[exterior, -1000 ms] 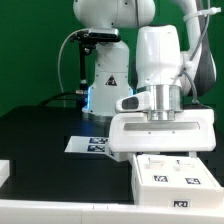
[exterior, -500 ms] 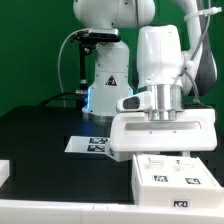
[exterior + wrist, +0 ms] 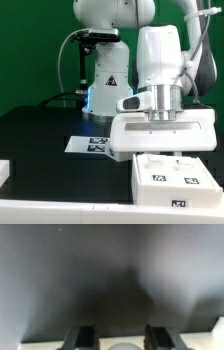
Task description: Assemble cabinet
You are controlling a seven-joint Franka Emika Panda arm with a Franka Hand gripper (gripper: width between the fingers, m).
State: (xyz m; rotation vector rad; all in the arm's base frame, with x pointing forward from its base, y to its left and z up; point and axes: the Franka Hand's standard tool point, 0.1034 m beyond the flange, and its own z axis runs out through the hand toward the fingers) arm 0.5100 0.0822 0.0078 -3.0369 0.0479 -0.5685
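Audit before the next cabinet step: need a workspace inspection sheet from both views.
Surface: black table, with the marker board lying flat on it.
Job's things: white tagged cabinet box at the exterior view's lower right.
Clutter: white item cut off at the exterior view's left edge; cannot identify.
Grippers: claw closing around the cabinet box's handle, white surface beneath.
Cables: dark cable looping beside the arm base.
Surroundings: green backdrop.
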